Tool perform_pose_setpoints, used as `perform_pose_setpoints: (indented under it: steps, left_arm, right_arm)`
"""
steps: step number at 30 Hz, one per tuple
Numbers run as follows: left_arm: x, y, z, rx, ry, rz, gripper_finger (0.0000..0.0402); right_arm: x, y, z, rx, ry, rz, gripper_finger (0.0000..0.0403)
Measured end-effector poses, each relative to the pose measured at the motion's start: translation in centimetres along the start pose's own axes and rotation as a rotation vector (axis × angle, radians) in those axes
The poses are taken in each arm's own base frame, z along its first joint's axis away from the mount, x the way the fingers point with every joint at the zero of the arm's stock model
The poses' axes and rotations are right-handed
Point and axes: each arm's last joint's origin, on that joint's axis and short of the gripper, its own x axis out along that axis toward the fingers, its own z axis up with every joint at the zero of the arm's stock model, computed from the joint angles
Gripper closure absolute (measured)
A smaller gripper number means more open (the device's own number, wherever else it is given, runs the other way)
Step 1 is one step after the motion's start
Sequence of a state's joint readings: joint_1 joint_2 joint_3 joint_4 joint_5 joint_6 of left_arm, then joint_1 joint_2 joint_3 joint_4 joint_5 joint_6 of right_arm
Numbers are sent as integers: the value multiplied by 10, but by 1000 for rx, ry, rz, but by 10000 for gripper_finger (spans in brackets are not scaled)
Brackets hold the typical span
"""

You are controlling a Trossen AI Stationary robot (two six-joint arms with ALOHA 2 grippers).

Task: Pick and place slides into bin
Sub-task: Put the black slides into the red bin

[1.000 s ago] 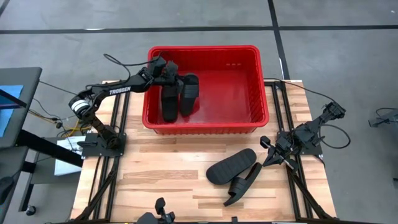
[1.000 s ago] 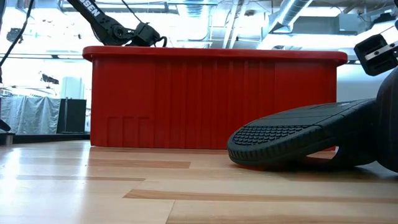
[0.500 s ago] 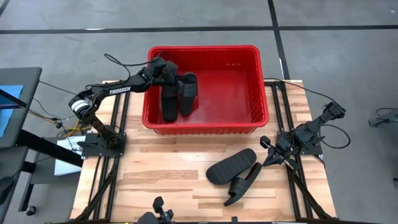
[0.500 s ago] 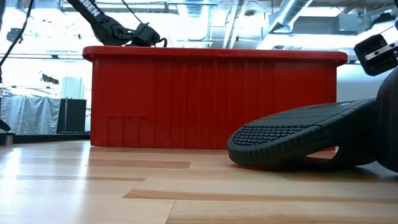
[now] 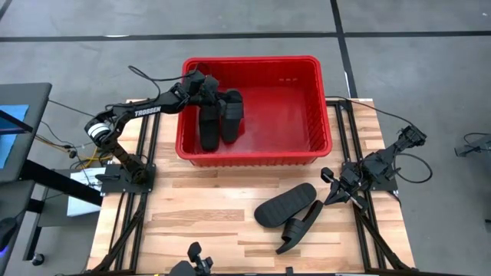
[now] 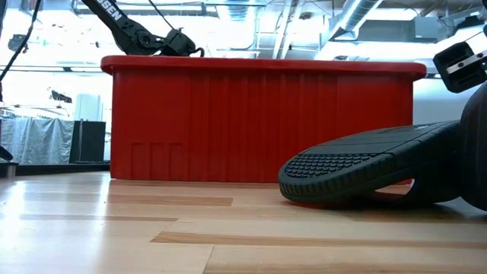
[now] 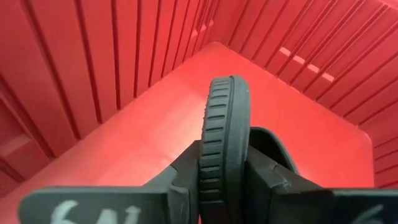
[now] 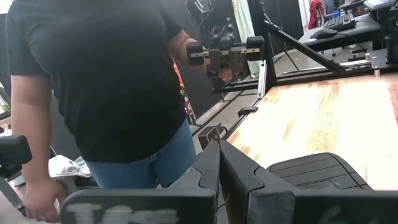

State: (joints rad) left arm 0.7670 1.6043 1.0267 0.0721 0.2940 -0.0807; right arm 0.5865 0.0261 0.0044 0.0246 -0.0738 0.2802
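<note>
Slide (image 7: 225,143) between left gripper (image 7: 224,180) fingers

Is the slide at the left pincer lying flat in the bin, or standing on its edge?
On its edge: in the bin, the slide stands upright between the left pincer fingers, beside another slide.

floor: plain grey concrete (image 5: 92,38) with dark seam lines | table: light wood planks (image 5: 199,207), butcher-block look | ceiling: silver ducts (image 6: 358,15) and bright lights overhead | back of room: grey curtain (image 6: 38,141), dark cabinet (image 6: 90,141) | person in black tee and jeans (image 8: 106,81) standing by a desk
</note>
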Motion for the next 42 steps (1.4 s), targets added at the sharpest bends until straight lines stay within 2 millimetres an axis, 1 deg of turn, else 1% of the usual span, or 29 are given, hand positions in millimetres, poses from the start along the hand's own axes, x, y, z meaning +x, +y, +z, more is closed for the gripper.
perform_pose_setpoints:
  steps: [6, 15, 29, 42]
  left_arm:
    - [0, 0, -1, 34, 14, 3, 332]
    - [0, 3, -2, 74, 17, 66, 319]
    - [0, 5, -2, 107, 17, 83, 268]
    - [-1, 8, -5, 138, 44, 110, 264]
  right_arm:
    - [0, 0, 0, 0, 0, 0, 403]
    - [0, 0, 0, 0, 0, 0, 403]
    - [0, 0, 0, 0, 0, 0, 403]
    - [0, 0, 0, 0, 0, 0, 403]
